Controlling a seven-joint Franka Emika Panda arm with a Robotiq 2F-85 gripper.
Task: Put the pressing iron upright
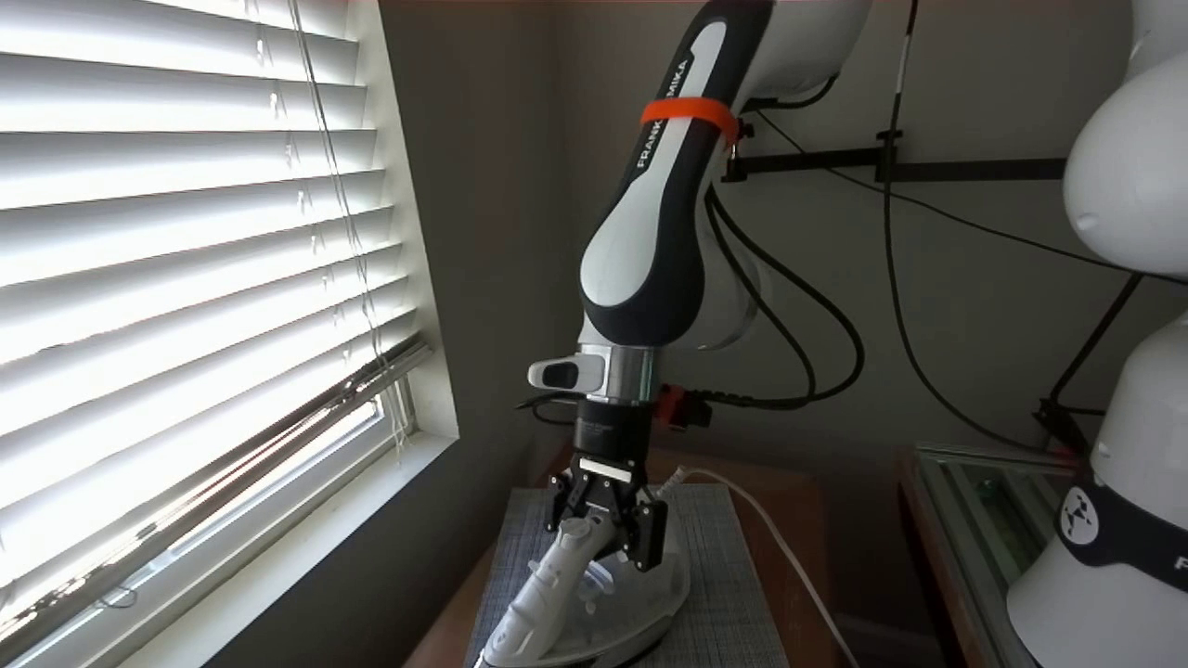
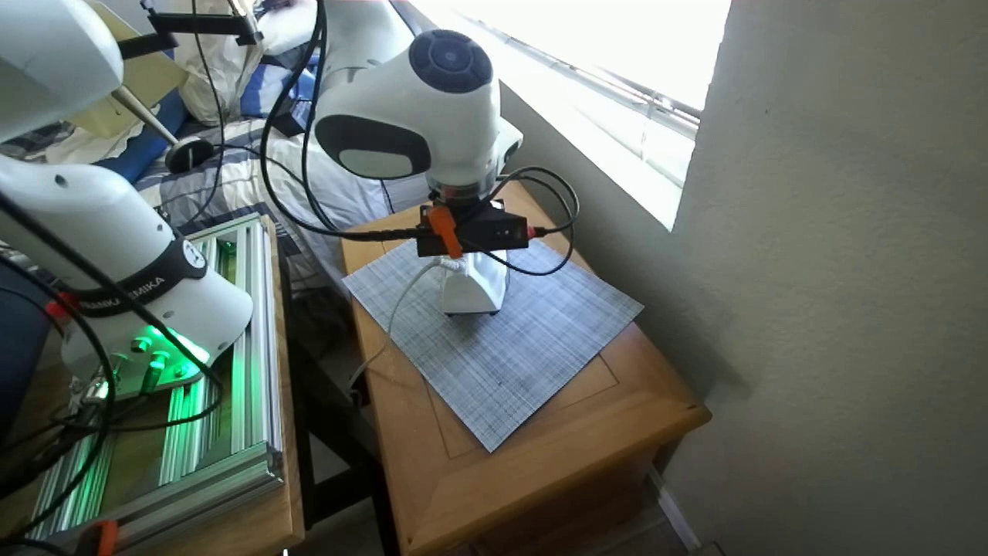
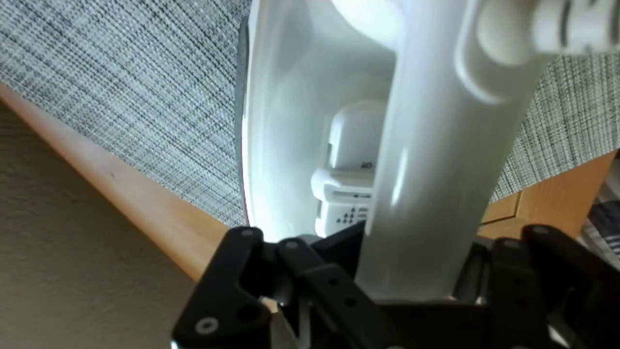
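Observation:
The pressing iron (image 2: 472,293), white with a pale see-through body, rests soleplate down on a grey woven mat (image 2: 509,363). Its blunt heel faces the camera in an exterior view, where much of it is hidden under the wrist. From above, my gripper (image 1: 601,536) reaches down to the arched handle (image 1: 543,598). In the wrist view, dark gripper parts show on both sides of the handle, and the gripper (image 3: 409,257) is shut. A white cord (image 1: 780,538) leaves the heel end and drops over the table's side.
A wooden table (image 2: 432,494) carries the mat. Close by stand a wall (image 2: 834,309) and a window with blinds (image 1: 186,232). Across a gap is the metal-framed stand (image 2: 255,347) of the robot's base. Black cables (image 2: 571,224) loop around the wrist.

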